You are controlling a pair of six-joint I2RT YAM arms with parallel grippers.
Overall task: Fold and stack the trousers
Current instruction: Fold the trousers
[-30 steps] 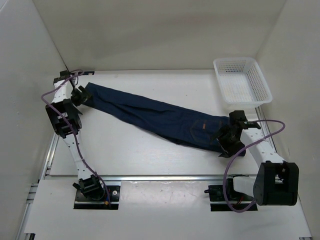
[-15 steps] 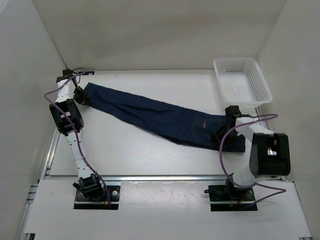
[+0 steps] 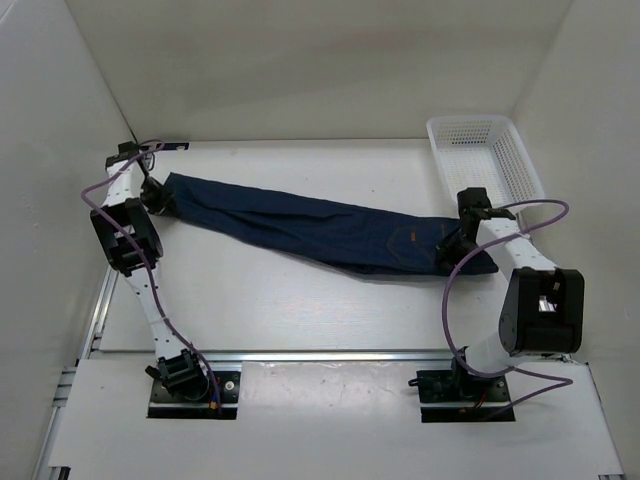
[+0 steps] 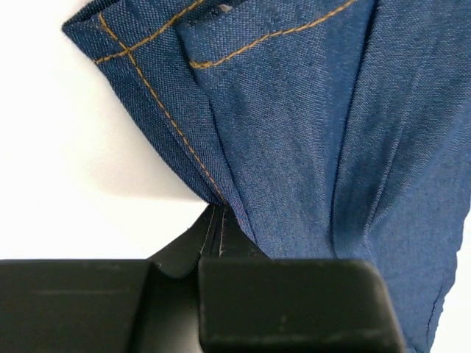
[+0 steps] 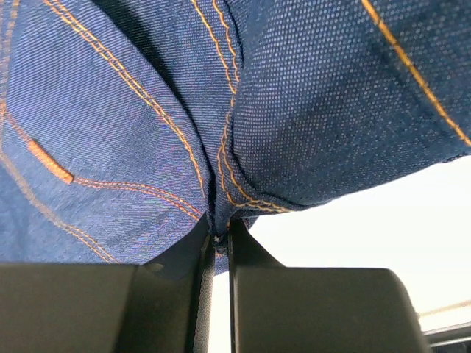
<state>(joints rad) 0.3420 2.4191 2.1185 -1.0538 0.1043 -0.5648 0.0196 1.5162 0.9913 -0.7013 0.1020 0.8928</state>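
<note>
Left hand (image 3: pixel 160 196) clamps jeans (image 3: pixel 320 228) hem at far-left tabletop (image 3: pixel 280 300); right hand (image 3: pixel 455 247) clamps waist end. Wrist views alone show jaws pinching tan-stitched seams. Jeans lie stretched between hands, arms reaching outward.

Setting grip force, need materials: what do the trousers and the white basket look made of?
Trousers: woven denim, probably cotton, dark blue and matte. The wrist views show a fine weave and tan topstitching, and the cloth creases softly. Basket: likely moulded plastic, white, with walls that are a regular grid of holes under a solid rim. Exact polymer can't be told.
</note>
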